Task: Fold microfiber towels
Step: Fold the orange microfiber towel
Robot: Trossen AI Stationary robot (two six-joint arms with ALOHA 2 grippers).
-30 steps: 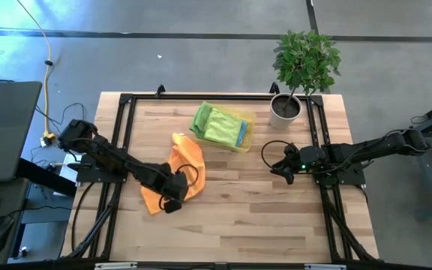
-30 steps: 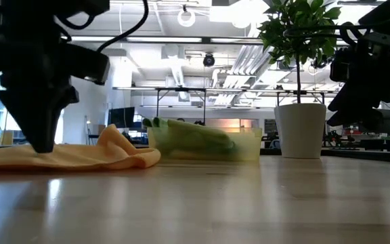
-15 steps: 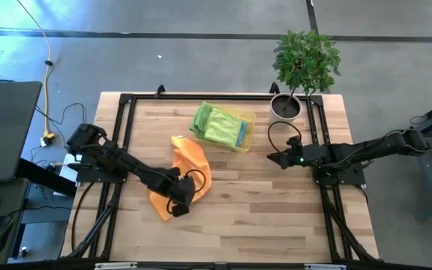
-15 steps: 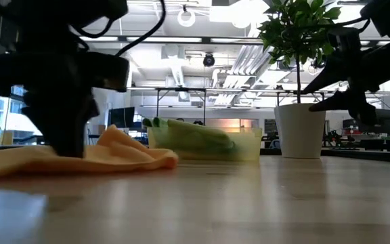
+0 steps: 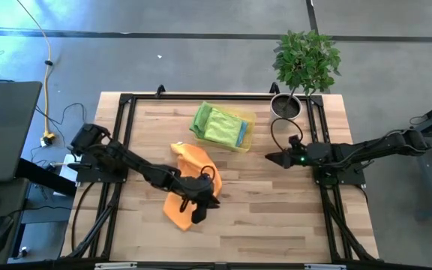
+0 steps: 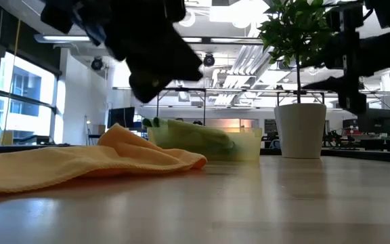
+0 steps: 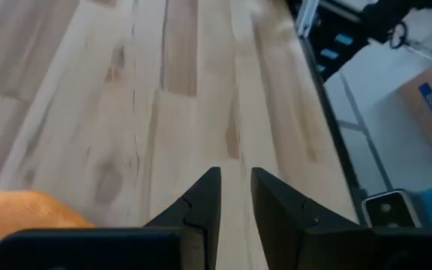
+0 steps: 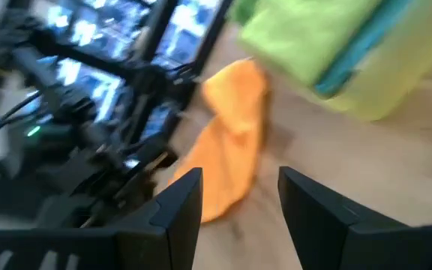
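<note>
Near the table's middle, the left gripper (image 5: 201, 212) hovers over the orange towel (image 5: 188, 180), fingers nearly together with a bare gap, grasping nothing. That towel lies crumpled, unfolded; the green and teal towels (image 5: 220, 125) sit in the yellow tray (image 5: 247, 132). The right gripper (image 5: 271, 157) waits open beside the tray, arm raised and outstretched.

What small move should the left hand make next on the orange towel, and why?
Probably lower the left hand onto the near end of the orange towel and pinch it. The towel lies bunched; the hand hangs above it, narrowly open, nothing between its fingers. The right hand waits open near the plant pot.
</note>
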